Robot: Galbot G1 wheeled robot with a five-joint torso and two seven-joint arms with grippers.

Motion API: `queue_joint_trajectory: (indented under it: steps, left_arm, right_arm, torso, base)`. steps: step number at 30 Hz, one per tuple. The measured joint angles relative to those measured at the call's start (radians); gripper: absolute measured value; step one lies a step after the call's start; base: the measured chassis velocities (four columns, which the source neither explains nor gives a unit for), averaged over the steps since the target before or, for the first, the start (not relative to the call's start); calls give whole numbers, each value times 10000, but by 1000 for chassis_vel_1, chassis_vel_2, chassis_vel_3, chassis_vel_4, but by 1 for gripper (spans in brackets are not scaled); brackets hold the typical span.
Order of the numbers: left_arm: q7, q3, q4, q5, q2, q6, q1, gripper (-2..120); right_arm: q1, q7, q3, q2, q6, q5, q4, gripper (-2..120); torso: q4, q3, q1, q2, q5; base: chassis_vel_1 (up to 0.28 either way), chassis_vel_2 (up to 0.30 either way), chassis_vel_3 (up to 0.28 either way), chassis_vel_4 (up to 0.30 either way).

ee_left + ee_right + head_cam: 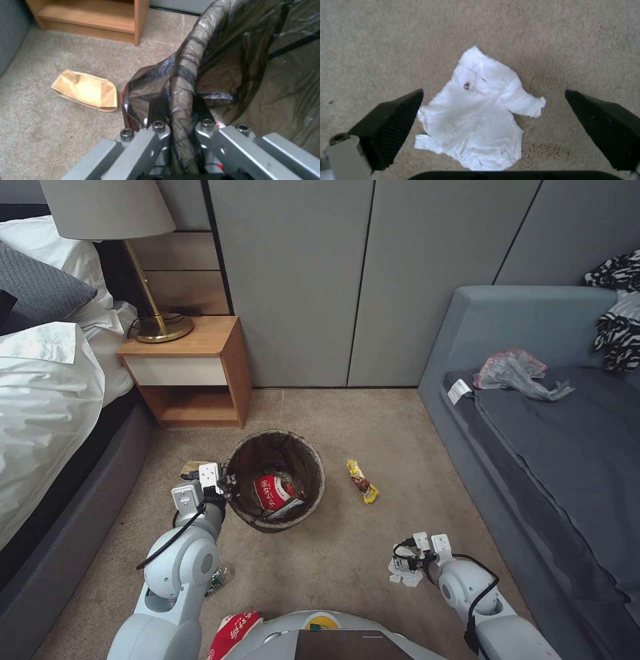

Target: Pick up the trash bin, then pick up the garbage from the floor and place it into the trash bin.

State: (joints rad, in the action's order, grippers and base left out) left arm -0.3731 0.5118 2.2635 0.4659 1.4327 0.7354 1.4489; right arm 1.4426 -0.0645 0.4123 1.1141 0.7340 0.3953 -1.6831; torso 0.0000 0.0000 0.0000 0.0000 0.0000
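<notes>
At head-view centre, our left gripper pinches the trash bin rim. At lower right, our right gripper hangs spread over the white tissue.

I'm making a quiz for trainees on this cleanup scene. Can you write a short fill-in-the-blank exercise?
1. The left hand is shut on the rim of the ____.
2. The right hand is open over a white ____ on the carpet.
3. The yellow snack wrapper lies between the bin and the ____.

Missing words: trash bin; tissue; sofa.
</notes>
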Motion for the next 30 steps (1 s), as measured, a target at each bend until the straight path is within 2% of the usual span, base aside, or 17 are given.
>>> queue_joint_trajectory:
  steps: [8,15,16,19,20,23,24,30]
  left_arm:
    - [5,-6,40,-25,25,0,28,2]
    - [13,1,81,-33,30,0,55,2]
    - [13,1,81,-33,30,0,55,2]
    - [15,3,101,-37,32,0,74,2]
    - [15,3,101,-37,32,0,74,2]
    - [21,11,104,-41,29,0,89,2]
    - [21,11,104,-41,29,0,89,2]
    - [26,9,100,-47,43,0,80,2]
  right_arm:
    - [-180,152,-85,85,-54,-236,333,97]
    - [-401,332,-235,161,-30,-445,674,70]
    - [-401,332,-235,161,-30,-445,674,70]
    - [-534,424,-274,169,-15,-526,829,55]
    - [-534,424,-274,169,-15,-526,829,55]
    - [-611,468,-280,174,-12,-538,951,39]
    - [-611,468,-280,174,-12,-538,951,39]
    - [-691,531,-281,184,-23,-546,1152,18]
  torso:
    - [0,0,0,0,0]
    - [0,0,0,0,0]
    - [0,0,0,0,0]
    - [1,0,0,0,0]
    - [1,0,0,0,0]
    - [1,0,0,0,0]
    - [1,0,0,0,0]
    - [0,0,0,0,0]
  base:
    - [0,0,0,0]
    - [0,0,0,0]
    - [0,0,0,0]
    - [0,0,0,0]
    - [0,0,0,0]
    - [0,0,0,0]
    - [0,0,0,0]
    - [0,0,0,0]
